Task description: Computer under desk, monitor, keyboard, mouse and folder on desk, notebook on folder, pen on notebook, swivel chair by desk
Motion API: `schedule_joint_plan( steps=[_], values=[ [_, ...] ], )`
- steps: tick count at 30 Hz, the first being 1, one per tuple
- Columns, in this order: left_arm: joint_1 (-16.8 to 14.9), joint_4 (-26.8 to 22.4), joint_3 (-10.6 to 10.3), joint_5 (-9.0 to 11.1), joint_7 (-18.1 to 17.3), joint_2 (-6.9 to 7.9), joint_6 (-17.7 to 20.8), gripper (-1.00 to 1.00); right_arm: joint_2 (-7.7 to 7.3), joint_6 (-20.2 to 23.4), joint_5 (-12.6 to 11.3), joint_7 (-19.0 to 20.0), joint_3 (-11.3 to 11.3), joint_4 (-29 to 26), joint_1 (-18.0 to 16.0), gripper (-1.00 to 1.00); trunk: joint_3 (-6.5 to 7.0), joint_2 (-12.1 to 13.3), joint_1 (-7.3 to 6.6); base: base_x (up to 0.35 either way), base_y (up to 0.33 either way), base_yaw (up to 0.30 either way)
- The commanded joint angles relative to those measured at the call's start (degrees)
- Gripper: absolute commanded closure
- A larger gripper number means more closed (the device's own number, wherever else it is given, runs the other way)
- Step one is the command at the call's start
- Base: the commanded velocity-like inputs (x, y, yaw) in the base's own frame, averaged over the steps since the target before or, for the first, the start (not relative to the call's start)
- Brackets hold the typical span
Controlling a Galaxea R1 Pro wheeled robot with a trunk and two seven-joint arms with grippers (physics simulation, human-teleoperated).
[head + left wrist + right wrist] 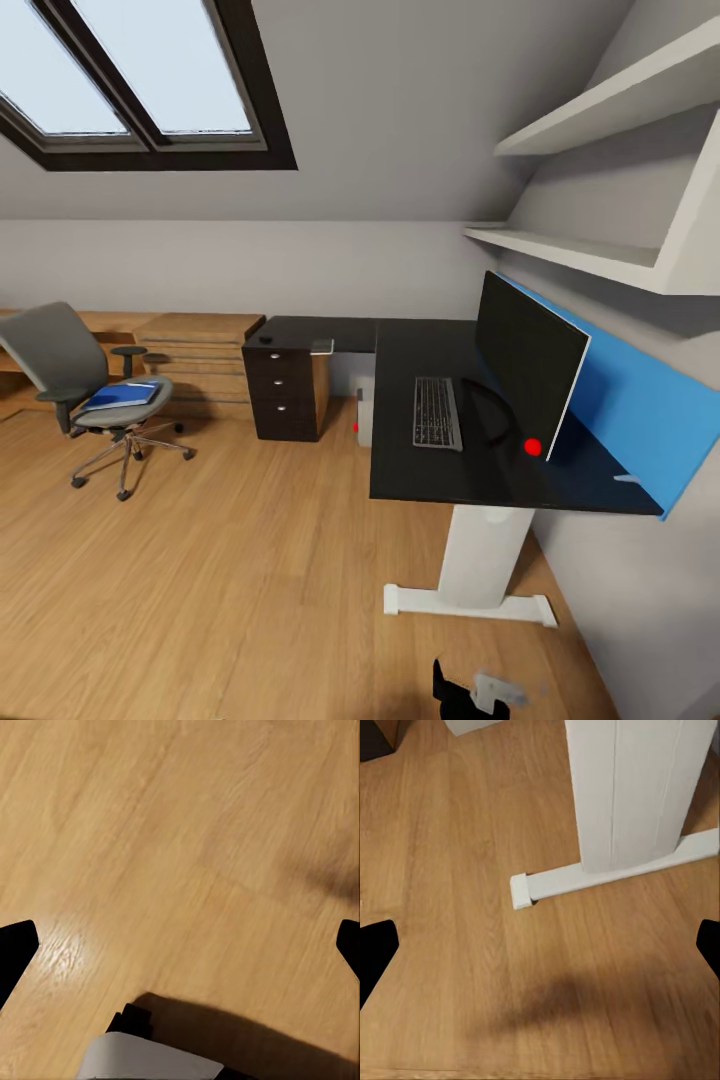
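Note:
The desk point(430, 470) stands at the right with its black top and blue back panel. On it the monitor point(528, 375) stands upright, and the keyboard point(437, 412) lies flat just left of it. Under the desktop a sliver of the light grey computer point(364, 408) shows. The swivel chair point(75, 375) stands far left on the floor, well away from the desk, with the blue folder point(122, 395) on its seat. A small dark mouse point(266, 340) lies on the black drawer unit. My left gripper point(180, 945) and right gripper point(540, 945) are open over bare floor, holding nothing.
The desk's white leg point(630, 795) and foot point(607, 874) are close to my right gripper. A black drawer unit point(285, 395) and low wooden cabinets point(200, 355) line the back wall. White shelves point(590, 255) hang above the desk. A small whitish item point(628, 479) lies by the blue panel.

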Motion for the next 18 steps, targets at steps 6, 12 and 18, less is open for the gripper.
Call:
schedule_joint_plan(
  steps=[6, 12, 18],
  values=[
    [-0.02, 2.15, -0.32, 0.41, 0.53, -0.08, -2.18, -1.00, 0.17, -0.16, 2.90, -0.54, 0.76, 0.32, -0.06, -1.00, -0.06, -0.04, 0.00, 0.143, 0.198, 0.000],
    [-0.03, 2.24, -0.30, 0.49, 0.42, -0.01, -2.28, -1.00, 0.30, -0.20, 3.11, -0.54, 0.81, 0.33, -0.05, -1.00, -0.06, -0.04, 0.00, 0.178, 0.252, 0.000],
    [-0.01, 2.30, -0.21, 0.56, 0.43, 0.05, -2.10, -1.00, 0.13, -0.21, 3.12, -0.54, 0.70, 0.41, -0.05, -1.00, -0.06, -0.04, 0.00, 0.181, 0.258, 0.000]
  ],
)
